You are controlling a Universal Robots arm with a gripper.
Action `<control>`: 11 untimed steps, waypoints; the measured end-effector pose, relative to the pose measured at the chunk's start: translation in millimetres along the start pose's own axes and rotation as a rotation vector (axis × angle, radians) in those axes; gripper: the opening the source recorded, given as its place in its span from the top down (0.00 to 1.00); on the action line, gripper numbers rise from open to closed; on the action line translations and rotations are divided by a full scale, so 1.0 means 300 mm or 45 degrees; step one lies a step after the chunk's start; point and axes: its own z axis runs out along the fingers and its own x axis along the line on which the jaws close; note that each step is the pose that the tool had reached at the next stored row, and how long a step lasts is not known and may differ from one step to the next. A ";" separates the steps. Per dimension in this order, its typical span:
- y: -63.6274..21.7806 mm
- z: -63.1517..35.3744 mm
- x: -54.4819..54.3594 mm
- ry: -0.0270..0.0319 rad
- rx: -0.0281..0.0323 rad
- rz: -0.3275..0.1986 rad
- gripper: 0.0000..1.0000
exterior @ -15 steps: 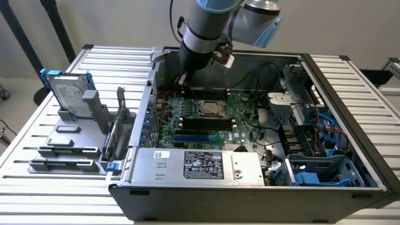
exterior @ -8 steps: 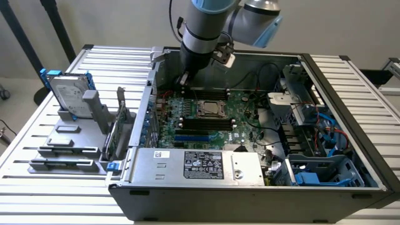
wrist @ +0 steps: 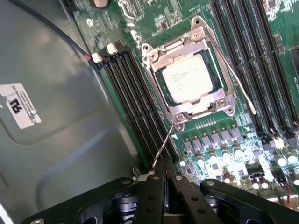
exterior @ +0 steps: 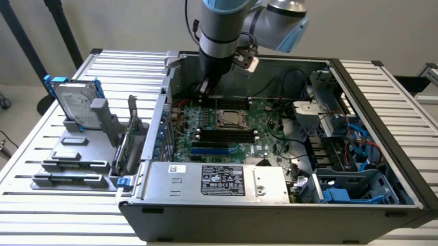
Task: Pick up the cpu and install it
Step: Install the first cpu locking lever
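now, going from the exterior view's left to its right: a grey holder stand [exterior: 79, 154] sits on the slatted table [exterior: 41, 215]. a big silver hard drive [exterior: 74, 105] in a blue frame stands up in it. next comes the open computer case [exterior: 274, 205] with the green motherboard [exterior: 226, 133] lying flat inside. past that, on the exterior view's right, there are blue drive bays [exterior: 356, 189] and a bunch of red and blue cables [exterior: 291, 148].

the cpu [wrist: 188, 78] is not on the stand. it lies flat in the socket [exterior: 230, 119] in the middle of the board, with the metal frame [wrist: 187, 70] around it. its shiny top faces up.

the arm [exterior: 220, 31] comes down into the back part of the case. the gripper [wrist: 165, 179] has its two fingers pressed together, and nothing is held between them. in the wrist view the finger tips sit just by the free end of the thin wire lever [wrist: 163, 147] that runs from the socket corner. i cannot tell if they touch it. so the cpu lies a little way ahead of the finger tips, toward the middle of the board, and lower down.

long black memory slots [wrist: 135, 102] run on both sides of the socket. the nearest row is right beside the lever and the fingers, so it stands close to the way. the grey case wall [wrist: 51, 126] is on the other side of that row.
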 end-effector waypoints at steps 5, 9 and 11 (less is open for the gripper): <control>0.000 0.001 0.000 0.0304 -0.0667 0.015 0.89; 0.002 0.011 -0.003 0.0375 -0.0916 0.042 0.89; 0.003 0.019 -0.005 0.0361 -0.0972 0.051 0.89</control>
